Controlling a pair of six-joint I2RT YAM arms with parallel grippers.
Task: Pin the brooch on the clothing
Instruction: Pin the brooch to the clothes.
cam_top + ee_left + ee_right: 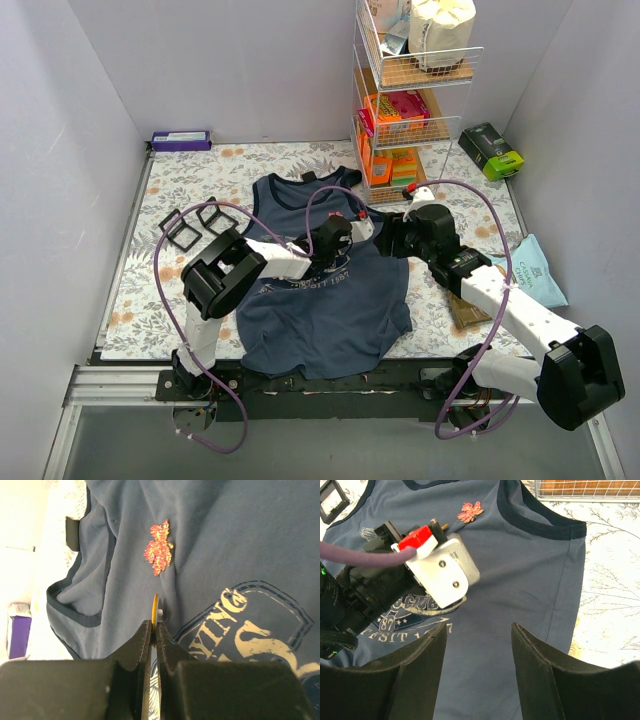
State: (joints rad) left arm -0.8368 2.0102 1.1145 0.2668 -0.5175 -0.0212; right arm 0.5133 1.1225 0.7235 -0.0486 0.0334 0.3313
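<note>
Left gripper point(154, 625) pinches thin gold piece point(155, 605) near brooch point(159, 547); right gripper point(479, 645) agape, empty; loose clothing point(240, 540) may let brooch shift.

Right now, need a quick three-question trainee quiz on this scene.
1. True or false: the glittery red leaf-shaped brooch sits on the navy-blue sleeveless tank top.
2. Which one has its fingers spread apart? A: left hand. B: right hand.
3. What colour is the thin sliver pinched in the left hand?

Key: 1 true; 2 B; 3 yellow.
</note>
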